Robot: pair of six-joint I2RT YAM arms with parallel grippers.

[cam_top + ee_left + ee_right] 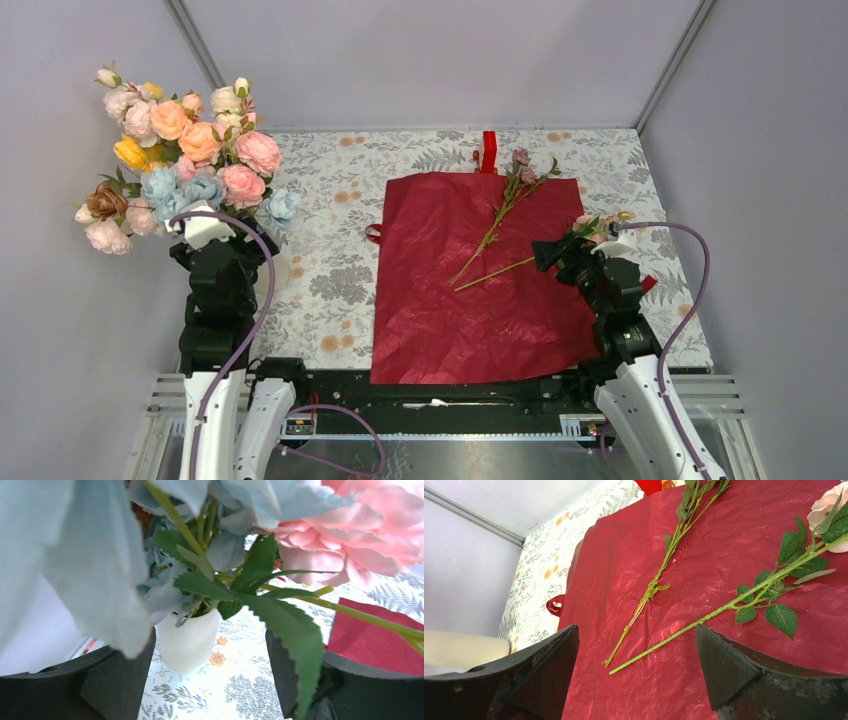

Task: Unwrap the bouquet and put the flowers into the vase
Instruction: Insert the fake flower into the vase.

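Here, my left gripper [209, 632] spread wide before the white vase [187, 642], pale blue blooms [95, 560] standing in it, red wrapping paper [470, 300] flat mid-table, a thin leafy stem [659, 580] and a pale rose stem [724, 607] lying on it, my right gripper [636, 627] wide open above the rose stem.

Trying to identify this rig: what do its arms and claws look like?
The left arm and right arm are black above white lower segments, each with a looping lilac cable. The left claw and right claw each have two thick, wedge-shaped matte-black fingers. No markings are legible.
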